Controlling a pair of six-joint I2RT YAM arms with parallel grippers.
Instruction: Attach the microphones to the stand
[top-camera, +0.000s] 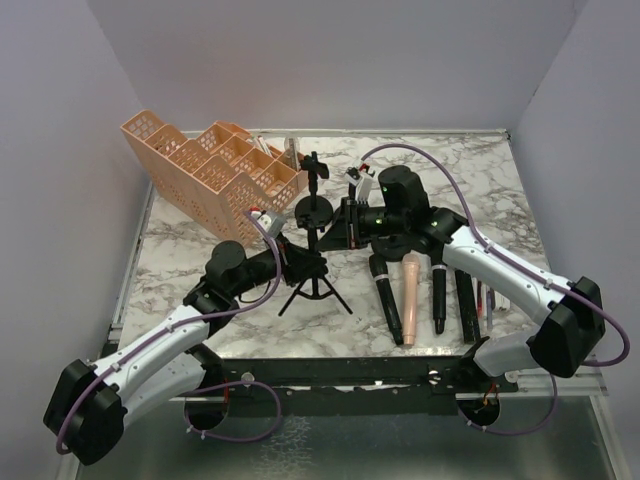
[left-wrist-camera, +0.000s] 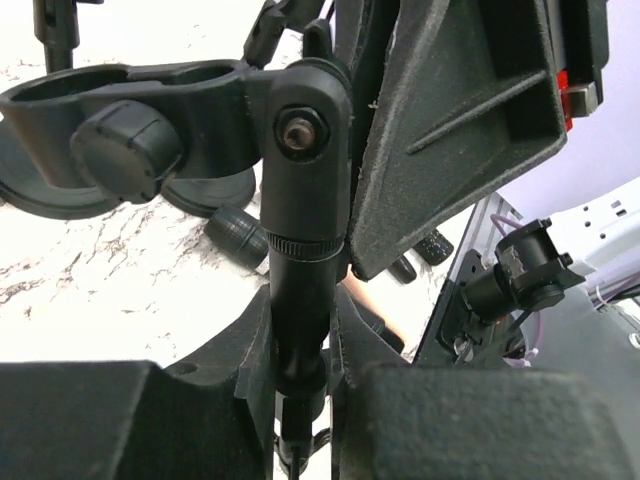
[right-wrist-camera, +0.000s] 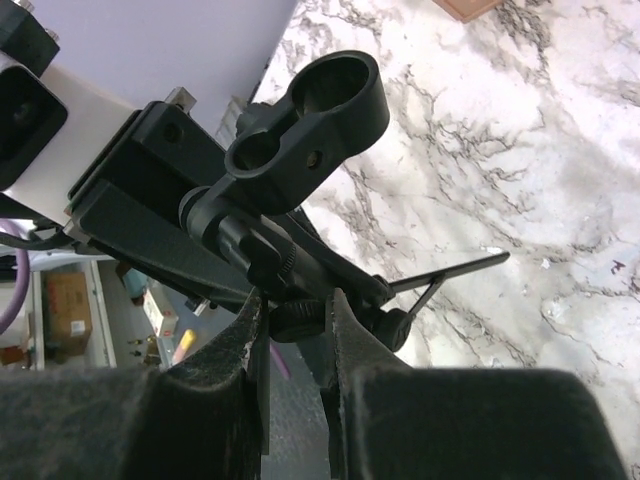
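Pale pink microphone (top-camera: 411, 295) and three black microphones (top-camera: 383, 288) lie side by side on the white marbled table (top-camera: 480, 190), right of centre, none in a clip yet; thin pens (top-camera: 487, 298) lie just beside them. To their left we note the black tripod stand (top-camera: 316, 285), its black plastic ring clip (right-wrist-camera: 320, 120) empty. Left claw (left-wrist-camera: 300, 365) is clenched on the stand's upright pole (left-wrist-camera: 300, 290) below the clip joint. Right claw (right-wrist-camera: 297, 300) is pinched on the small ribbed knob (right-wrist-camera: 298, 322) under the clip. We judge the step to be setting the clip's angle before any microphone goes in. To do it well: brace the pole low and firm so the tripod feet stay flat, work the joint gently, and leave the ring opening facing the microphones. Behind stand a second black stand with a round base (top-camera: 315, 212) and an orange lattice basket (top-camera: 215, 165).
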